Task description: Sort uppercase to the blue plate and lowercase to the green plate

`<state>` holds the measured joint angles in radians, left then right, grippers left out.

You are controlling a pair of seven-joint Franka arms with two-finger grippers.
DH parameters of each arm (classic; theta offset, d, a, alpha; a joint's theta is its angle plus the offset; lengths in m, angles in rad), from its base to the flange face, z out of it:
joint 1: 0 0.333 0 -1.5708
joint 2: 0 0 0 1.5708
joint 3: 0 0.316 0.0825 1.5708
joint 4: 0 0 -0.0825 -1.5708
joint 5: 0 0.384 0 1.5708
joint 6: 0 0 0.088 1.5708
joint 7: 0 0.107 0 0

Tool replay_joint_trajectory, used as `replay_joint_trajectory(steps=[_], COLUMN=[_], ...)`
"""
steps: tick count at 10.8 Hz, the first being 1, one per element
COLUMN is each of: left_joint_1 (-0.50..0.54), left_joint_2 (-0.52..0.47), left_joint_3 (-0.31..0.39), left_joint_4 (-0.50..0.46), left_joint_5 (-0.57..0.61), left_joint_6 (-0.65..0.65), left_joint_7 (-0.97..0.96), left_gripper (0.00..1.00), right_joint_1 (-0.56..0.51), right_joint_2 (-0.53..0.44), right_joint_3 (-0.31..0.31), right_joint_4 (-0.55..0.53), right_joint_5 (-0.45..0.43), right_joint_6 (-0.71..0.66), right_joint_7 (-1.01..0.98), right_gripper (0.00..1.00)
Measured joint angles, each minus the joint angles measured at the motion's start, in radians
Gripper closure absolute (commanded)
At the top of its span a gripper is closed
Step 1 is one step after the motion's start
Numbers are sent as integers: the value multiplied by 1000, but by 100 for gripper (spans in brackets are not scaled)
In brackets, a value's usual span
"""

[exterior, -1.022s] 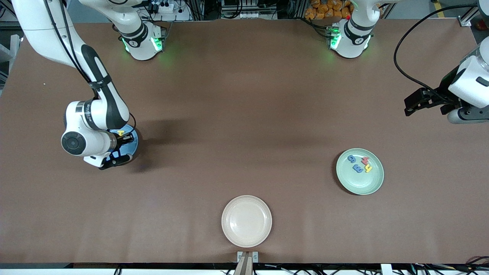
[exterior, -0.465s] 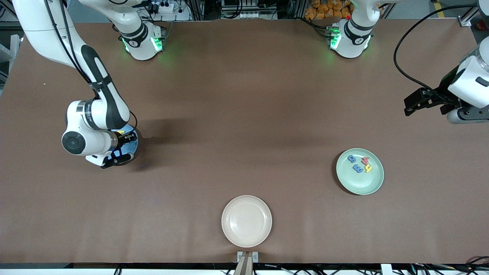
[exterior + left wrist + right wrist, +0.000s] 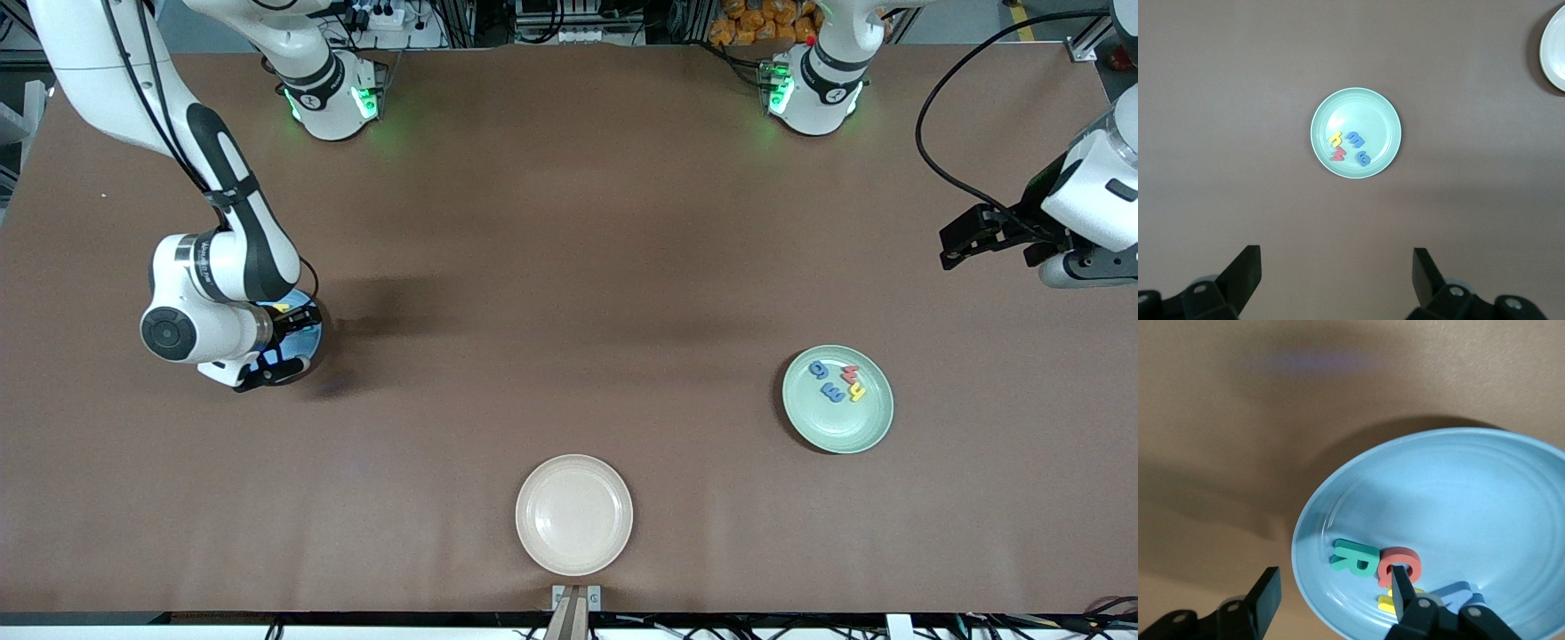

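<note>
Right pincer [image 3: 1335,597] over blue plate [image 3: 1485,493]

R gripper [image 3: 283,342] low, jaws open, L gripper [image 3: 965,240] waits raised, jaws open

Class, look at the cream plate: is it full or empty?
Empty. The cream plate shows only bare surface in the front view, with no letters on it.

From the front, my right arm covers most of the blue plate [image 3: 311,333]; the right wrist view's edge crops its rim from three to six o'clock.
</note>
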<state>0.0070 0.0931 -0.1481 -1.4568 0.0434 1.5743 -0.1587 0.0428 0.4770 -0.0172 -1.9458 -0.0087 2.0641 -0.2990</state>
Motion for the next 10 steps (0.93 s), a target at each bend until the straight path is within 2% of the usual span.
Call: replay_joint_trajectory(steps=[3, 7, 10], left_joint_1=[-2, -2, -2], left_joint_2=[0, 0, 0], left_joint_3=[-2, -2, -2], left_joint_4=[1, 1, 2], left_joint_5=[0, 0, 0], left_joint_6=[0, 0, 0], left_joint_7=[0, 0, 1], left_gripper=[0, 0, 0], right_joint_1=[0, -2, -5], right_joint_2=[-23, -95, -128], right_joint_3=[-13, -67, -105], right_joint_4=[69, 167, 318], right_joint_5=[3, 2, -2], right_joint_6=[-76, -217, -393], right_joint_7=[17, 25, 26], right_gripper=[3, 0, 0])
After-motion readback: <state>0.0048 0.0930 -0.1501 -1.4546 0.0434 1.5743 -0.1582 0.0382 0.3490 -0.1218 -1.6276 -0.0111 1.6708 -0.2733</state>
